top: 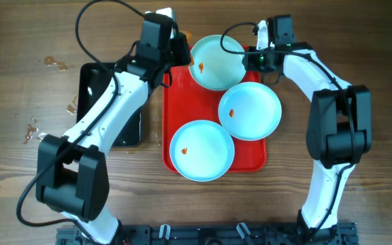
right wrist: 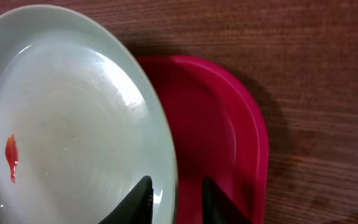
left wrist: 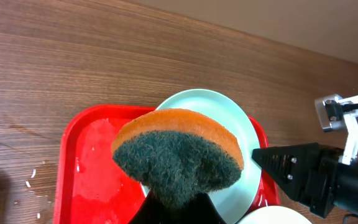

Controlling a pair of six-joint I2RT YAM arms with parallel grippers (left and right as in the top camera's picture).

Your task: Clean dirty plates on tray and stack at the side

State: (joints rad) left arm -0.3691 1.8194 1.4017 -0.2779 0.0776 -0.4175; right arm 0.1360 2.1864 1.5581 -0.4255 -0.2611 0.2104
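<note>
Straddling the rim of a rigid, likely slippery plate (right wrist: pixel 73 124) atop the tray (right wrist: pixel 229 124), the right end effector (right wrist: pixel 179 202) was seen unclenched.

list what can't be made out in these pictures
- left wrist view: the sponge hides the fingertips of the left claw and the centre of the back plate
- right wrist view: the bottom edge cuts off the right claw; whether it pinches the plate rim is unclear
- overhead: the left arm covers part of the black tray
</note>
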